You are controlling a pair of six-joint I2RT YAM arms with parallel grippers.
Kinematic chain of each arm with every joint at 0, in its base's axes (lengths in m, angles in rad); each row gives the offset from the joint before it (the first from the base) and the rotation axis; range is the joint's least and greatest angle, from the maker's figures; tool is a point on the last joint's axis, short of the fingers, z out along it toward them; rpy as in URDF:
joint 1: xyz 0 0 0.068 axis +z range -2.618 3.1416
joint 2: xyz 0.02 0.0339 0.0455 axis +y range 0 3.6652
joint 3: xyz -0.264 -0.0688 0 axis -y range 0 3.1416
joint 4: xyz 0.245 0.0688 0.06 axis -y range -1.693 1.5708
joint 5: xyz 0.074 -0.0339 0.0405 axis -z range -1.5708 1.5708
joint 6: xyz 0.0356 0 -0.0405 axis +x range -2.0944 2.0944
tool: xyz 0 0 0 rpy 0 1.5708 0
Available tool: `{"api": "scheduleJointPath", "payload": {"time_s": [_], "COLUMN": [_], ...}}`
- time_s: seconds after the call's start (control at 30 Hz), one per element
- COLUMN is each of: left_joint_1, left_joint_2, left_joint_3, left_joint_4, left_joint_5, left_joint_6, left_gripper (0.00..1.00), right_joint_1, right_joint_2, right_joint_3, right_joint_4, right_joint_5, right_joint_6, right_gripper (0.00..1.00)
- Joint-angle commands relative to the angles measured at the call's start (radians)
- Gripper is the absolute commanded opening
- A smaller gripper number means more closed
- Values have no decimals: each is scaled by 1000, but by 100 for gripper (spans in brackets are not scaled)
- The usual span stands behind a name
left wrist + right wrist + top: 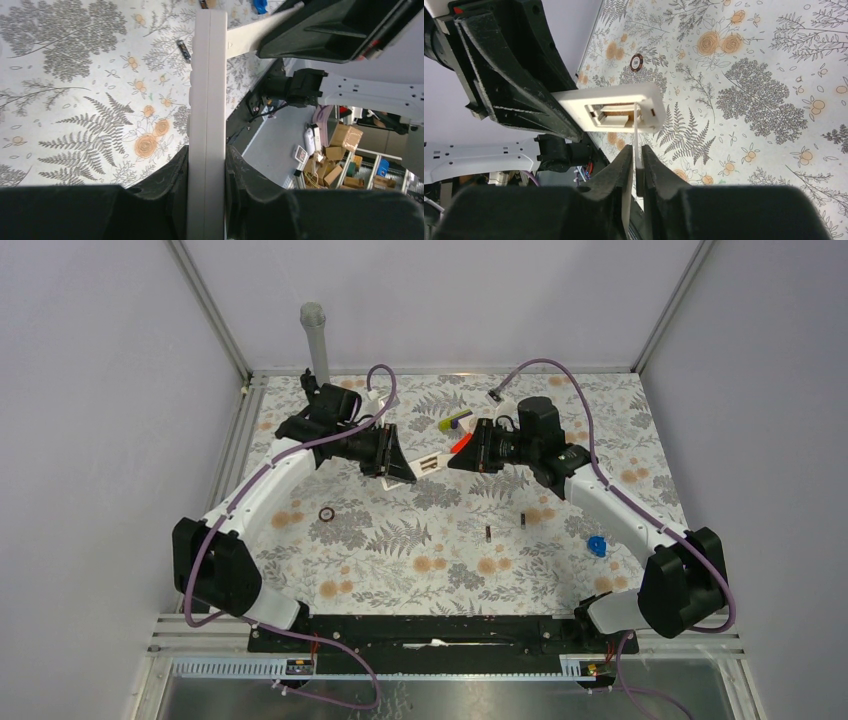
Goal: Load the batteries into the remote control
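One hazard: thin cover (637, 131) slips or snaps if right gripper (638, 156) pulls askew at open compartment (616, 114). Right gripper nearly closed, pinching cover; left gripper (206, 167) clenched on remote control (609, 102), held above table (400, 575). Batteries (488, 533) loose on table, well apart from remote control.

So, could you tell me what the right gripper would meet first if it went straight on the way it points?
The remote control, held crosswise ahead by the left gripper; the thin white plate between the right fingers seems to reach its open compartment.
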Motion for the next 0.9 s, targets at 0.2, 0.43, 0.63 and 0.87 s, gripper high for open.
{"api": "scheduleJointPath", "payload": {"time_s": [0.2,0.43,0.63,0.87], "left_joint_1": [11,41,43,44], "left_joint_2": [21,-24,-86,-123], "left_joint_3": [-37,-139,-185,-209], "left_joint_4": [24,67,106,132], "left_joint_5": [-201,-382,-335,-259], "left_joint_6": [46,26,28,40], "left_gripper": [0,0,0,0], "right_joint_1": [-5,-15,-39,-68], "right_joint_2": [-34,-19,144,250], "right_joint_3": [-89,-200,-213,-171], "right_joint_4": [187,163,93,-26], "right_joint_5": [-10,205,205,220], "right_joint_6": [110,127,89,36], "right_gripper": [0,0,0,18]}}
